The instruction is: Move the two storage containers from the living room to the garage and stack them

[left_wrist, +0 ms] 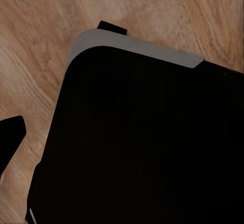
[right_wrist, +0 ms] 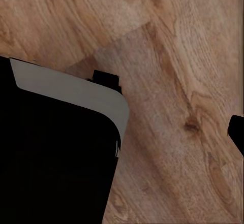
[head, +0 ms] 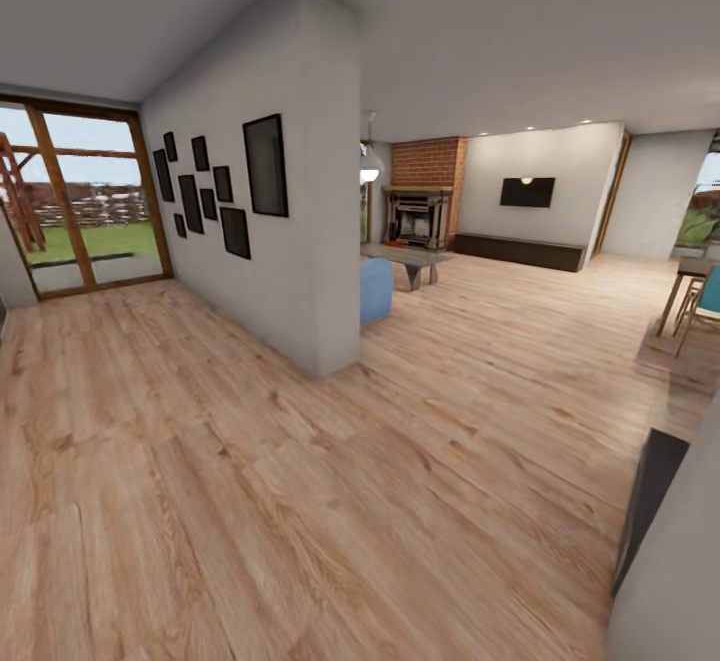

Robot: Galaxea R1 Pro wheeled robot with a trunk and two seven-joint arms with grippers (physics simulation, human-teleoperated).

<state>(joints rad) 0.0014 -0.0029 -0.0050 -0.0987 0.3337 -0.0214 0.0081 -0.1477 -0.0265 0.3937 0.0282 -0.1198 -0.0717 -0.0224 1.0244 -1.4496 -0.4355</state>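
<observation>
Light wood plank floor (head: 300,501) is crossed toward the fireplace (head: 417,218); containers unseen. Search step judged. Claw states cannot be told.

Not much of the bot on show. Big matte-black slab (left_wrist: 147,148) with a rounded corner in the left wrist view, looks like the base or body, hard to say which. Topped by a light grey band (left_wrist: 132,46) along the edge, curving round the corner. Small black tab (left_wrist: 112,28) poking out just past that band. Dark pointed fingertip (left_wrist: 10,140) at the frame edge, plain black, no markings readable.

Same deal in the right wrist view: black slab (right_wrist: 53,158), grey rim (right_wrist: 76,89) wrapping a rounded corner, blocky black tab (right_wrist: 107,79) sticking up behind it. Sliver of black finger (right_wrist: 237,132) at the side. No cables, screws or labels to make out.
</observation>
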